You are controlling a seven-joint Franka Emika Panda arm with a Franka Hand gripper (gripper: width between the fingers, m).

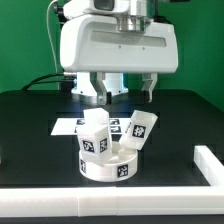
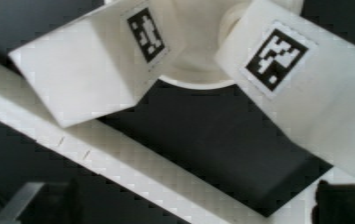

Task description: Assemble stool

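Observation:
The round white seat (image 1: 108, 165) lies on the black table. Three blocky white legs with square tags stand on it, two at the exterior view's left (image 1: 95, 135), one behind the other, and one tilted at its right (image 1: 138, 129). My gripper (image 1: 126, 92) hangs open and empty just above and behind the legs, touching nothing. In the wrist view two legs show close up, one (image 2: 94, 65) and the other (image 2: 277, 55), with a bit of round white part (image 2: 192, 78) between them. My dark fingertips (image 2: 343, 195) sit at the frame corners, wide apart.
The marker board (image 1: 70, 126) lies flat behind the seat. The white L-shaped rail (image 1: 207, 165) runs along the exterior view's right and front edge. A long white strip (image 2: 112, 150) crosses the wrist view diagonally; I cannot tell what it is. Green wall behind.

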